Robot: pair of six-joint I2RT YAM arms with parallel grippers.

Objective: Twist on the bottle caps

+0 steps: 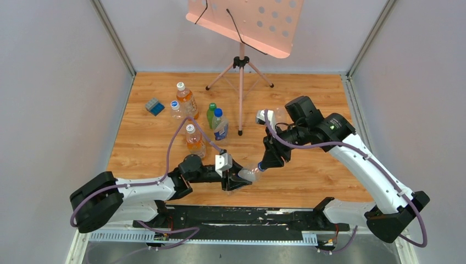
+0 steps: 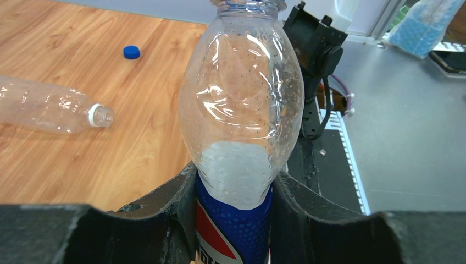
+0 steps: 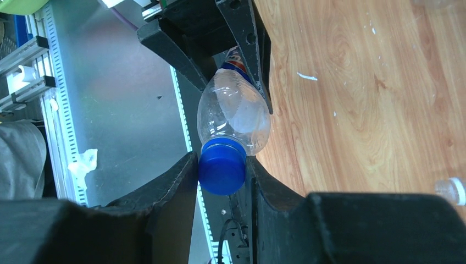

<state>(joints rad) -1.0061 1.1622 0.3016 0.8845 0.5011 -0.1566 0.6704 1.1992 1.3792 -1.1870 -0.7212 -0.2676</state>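
Observation:
My left gripper (image 1: 233,179) is shut on a clear bottle (image 1: 248,175) with a blue and red label and holds it above the table's near edge, neck toward the right arm. In the left wrist view the bottle (image 2: 242,110) fills the space between the jaws of the left gripper (image 2: 233,214). My right gripper (image 1: 267,163) is at the bottle's neck. In the right wrist view it (image 3: 222,173) is shut on a blue cap (image 3: 222,165) that sits on the bottle's neck (image 3: 233,118). A loose blue cap (image 2: 131,52) lies on the wood.
Several capped bottles (image 1: 194,140) stand at the back left beside a blue-grey block (image 1: 154,106). An uncapped clear bottle (image 2: 44,107) lies on the wood. A music stand's tripod (image 1: 240,71) stands at the back centre. Another bottle neck (image 3: 453,191) shows at the right wrist view's edge.

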